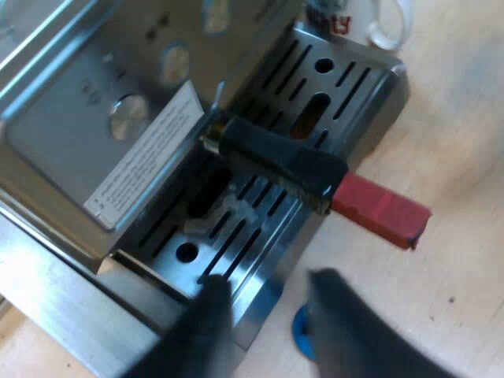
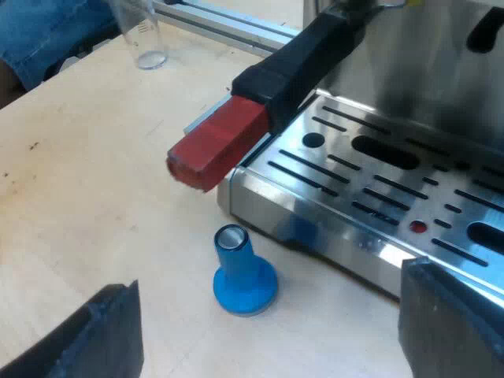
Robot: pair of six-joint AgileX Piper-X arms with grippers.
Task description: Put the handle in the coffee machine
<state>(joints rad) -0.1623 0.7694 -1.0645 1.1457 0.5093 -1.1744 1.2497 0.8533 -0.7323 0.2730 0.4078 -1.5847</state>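
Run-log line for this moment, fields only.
handle in espresso machine front, red end out | left gripper open, empty | right gripper open, empty | blue tamper on table

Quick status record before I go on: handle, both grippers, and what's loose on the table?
handle: at the machine front, over the drip tray, red end sticking out; locked or not, cannot tell
left gripper: open, empty, near the tray's edge
right gripper: open, empty, near the tamper
tamper: blue, upright on the table beside the tray
glass: upright on the table
mug: beside the tray

Left gripper, right gripper: blunt black jaws.
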